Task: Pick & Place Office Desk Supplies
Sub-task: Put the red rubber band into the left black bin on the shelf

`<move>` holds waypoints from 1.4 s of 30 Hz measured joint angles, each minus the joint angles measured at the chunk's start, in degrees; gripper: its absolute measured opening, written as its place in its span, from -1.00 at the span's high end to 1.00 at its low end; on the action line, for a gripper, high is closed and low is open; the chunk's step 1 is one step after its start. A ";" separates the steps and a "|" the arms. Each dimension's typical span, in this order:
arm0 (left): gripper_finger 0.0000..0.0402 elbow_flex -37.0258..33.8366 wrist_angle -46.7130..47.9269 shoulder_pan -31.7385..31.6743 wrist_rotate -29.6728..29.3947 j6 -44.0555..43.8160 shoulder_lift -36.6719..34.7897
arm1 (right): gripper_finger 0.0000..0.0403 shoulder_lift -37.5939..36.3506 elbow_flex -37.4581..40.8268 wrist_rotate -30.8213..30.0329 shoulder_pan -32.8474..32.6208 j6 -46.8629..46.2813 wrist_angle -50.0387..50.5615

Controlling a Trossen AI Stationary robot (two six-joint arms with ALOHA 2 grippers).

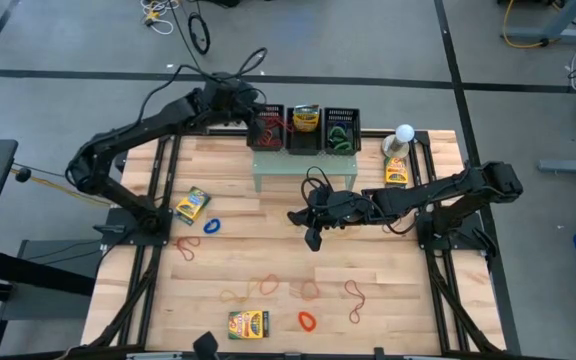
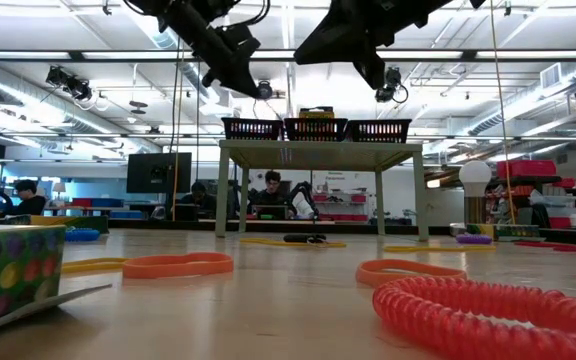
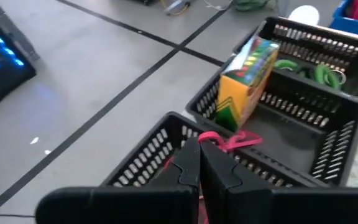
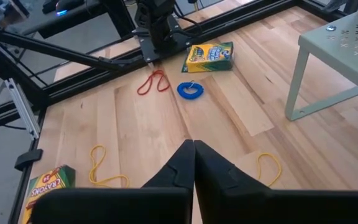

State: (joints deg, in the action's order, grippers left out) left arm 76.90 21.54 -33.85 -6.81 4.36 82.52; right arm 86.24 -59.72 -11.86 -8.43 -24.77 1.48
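Note:
My left gripper [image 1: 260, 117] [image 3: 199, 144] hangs over the leftmost of three black baskets [image 1: 268, 128] on the pale green stand [image 1: 303, 168] at the table's far side, shut on a red rubber band [image 3: 238, 140]. The middle basket holds a yellow-and-green box [image 3: 247, 78], the right one green bands [image 3: 312, 71]. My right gripper [image 1: 313, 238] [image 4: 193, 148] is shut above the table's middle, with nothing seen between its fingers. More boxes [image 1: 193, 205] [image 1: 249, 324] [image 1: 396, 171] and loose bands [image 1: 212, 226] [image 1: 307, 321] lie flat on the wood. My left gripper pinches one end of the red rubber band [image 3: 211, 138] between its two fingertips. The fingers slant down to the right, along the table's far edge. The rest of the band sticks out past the fingertips, over the rim between the left and middle baskets.
A white ball-topped object [image 1: 404, 134] stands right of the baskets. Red and orange bands [image 1: 310, 290] [image 1: 266, 285] [image 1: 186, 248] are scattered over the near half. Black frame rails [image 1: 148, 270] run along both table sides. Under my right gripper a yellow band lies on the wood [image 4: 229, 118].

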 joint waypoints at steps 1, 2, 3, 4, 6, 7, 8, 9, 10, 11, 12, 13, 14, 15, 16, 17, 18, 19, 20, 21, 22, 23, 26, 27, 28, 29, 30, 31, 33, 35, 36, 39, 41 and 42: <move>0.98 0.01 -0.08 -0.02 -0.49 -0.29 -0.42 | 0.96 0.00 0.00 0.00 0.00 0.09 0.00; 0.98 0.02 -0.16 -0.02 -0.82 -0.62 -0.88 | 0.97 0.00 0.00 0.02 0.00 0.22 0.02; 0.98 0.02 -0.17 -0.01 -0.90 -0.81 -1.34 | 0.98 0.00 0.00 0.02 0.00 0.22 0.02; 0.98 0.02 -0.19 0.07 -0.92 -1.02 -1.65 | 0.98 0.00 0.00 0.02 0.00 0.22 0.02; 0.98 0.02 -0.12 0.11 -1.20 -1.66 -1.97 | 0.97 0.00 0.00 0.02 0.00 0.22 0.02; 0.98 0.02 -0.09 0.14 -1.79 -1.99 -2.05 | 0.97 0.00 0.00 0.02 0.00 0.22 0.02; 0.98 0.02 -0.15 0.14 -2.43 -2.30 -2.23 | 0.96 0.00 0.00 0.03 0.00 0.22 0.02; 0.98 0.02 -0.15 0.14 -2.84 -2.51 -2.40 | 0.96 0.00 0.00 0.04 0.00 0.22 0.02; 0.98 0.02 -0.26 0.14 -3.33 -2.84 -2.44 | 0.96 0.00 0.00 0.04 0.00 0.22 0.02; 0.98 0.02 -0.30 0.14 -3.57 -3.23 -2.44 | 0.97 0.00 0.00 0.04 0.00 0.22 0.03; 0.98 0.02 -0.03 0.09 -3.72 -3.29 -2.44 | 0.98 0.00 0.00 0.03 0.00 0.22 0.02; 0.98 0.02 0.32 0.08 -3.84 -3.32 -2.43 | 0.98 0.00 0.00 0.04 0.00 0.22 0.04; 0.98 0.02 0.48 0.06 -4.01 -3.37 -2.40 | 0.98 0.00 0.00 0.04 0.00 0.22 0.04; 0.98 0.02 0.45 0.07 -4.40 -3.40 -2.36 | 0.98 0.00 0.00 0.04 0.00 0.22 0.04; 0.98 0.02 0.53 0.09 -5.00 -3.41 -2.33 | 0.98 0.00 0.00 0.04 0.00 0.22 0.03; 0.98 0.02 0.78 0.09 -5.76 -3.41 -2.31 | 0.98 0.00 0.00 0.04 0.00 0.22 0.04; 0.98 0.02 1.05 0.09 -6.63 -3.41 -2.27 | 0.98 0.00 0.00 0.04 0.00 0.22 0.04; 0.98 0.02 1.16 0.09 -7.23 -3.41 -2.27 | 0.97 0.00 0.00 0.04 0.00 0.22 0.04; 0.98 0.02 1.22 0.09 -8.02 -3.53 -2.27 | 0.97 0.00 0.00 0.04 0.00 0.22 0.04; 0.98 0.02 1.26 0.06 -8.54 -3.74 -2.27 | 0.97 0.00 0.00 0.04 0.00 0.22 0.04; 0.98 0.02 1.36 0.05 -9.00 -3.87 -2.27 | 0.98 0.00 0.00 0.04 0.00 0.22 0.04; 0.98 0.02 1.49 0.04 -9.50 -3.96 -2.27 | 0.98 0.00 0.00 0.04 -0.04 0.22 0.04; 0.98 0.02 1.52 0.05 -10.43 -4.99 -2.27 | 0.98 0.00 0.00 0.04 -0.04 0.22 0.04; 0.98 0.02 1.56 0.05 -10.92 -5.30 -2.27 | 0.98 0.00 0.00 0.04 -0.04 0.22 0.04; 0.98 0.02 1.71 0.05 -11.43 -5.77 -2.27 | 0.98 0.00 0.00 0.04 -0.04 0.22 0.04; 0.98 0.02 2.00 0.07 -11.96 -6.34 -2.27 | 0.98 0.00 0.00 0.04 -0.04 0.22 0.04; 0.98 0.02 2.36 0.09 -12.59 -6.72 -2.27 | 0.98 0.00 0.00 0.04 -0.04 0.22 0.04; 0.98 0.02 2.49 0.08 -12.96 -6.82 -2.27 | 0.97 0.00 0.00 0.04 -0.04 0.22 0.04; 0.98 0.02 2.50 0.06 -13.07 -6.95 -2.27 | 0.97 0.00 0.00 0.04 -0.04 0.22 0.04; 0.98 0.02 2.52 0.03 -13.30 -7.37 -2.27 | 0.97 0.00 0.00 0.04 -0.02 0.22 0.04; 0.98 0.02 2.63 0.00 -13.73 -7.89 -2.27 | 0.97 0.00 0.00 0.04 -0.02 0.22 0.04; 0.98 0.02 3.78 -0.60 -15.20 -9.95 -2.27 | 0.97 0.00 0.00 0.04 -0.02 0.22 0.04; 0.98 0.02 4.72 -1.52 -14.58 -11.44 -2.25 | 0.97 0.00 0.00 0.04 -0.02 0.22 0.04; 0.98 0.02 5.01 -2.04 -13.74 -12.01 -2.25 | 0.97 -0.02 0.00 0.04 -0.02 0.22 0.04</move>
State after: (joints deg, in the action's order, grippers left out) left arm 76.93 26.54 -35.89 -20.55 -7.65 80.27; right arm 86.21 -59.72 -11.81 -8.45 -24.56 1.52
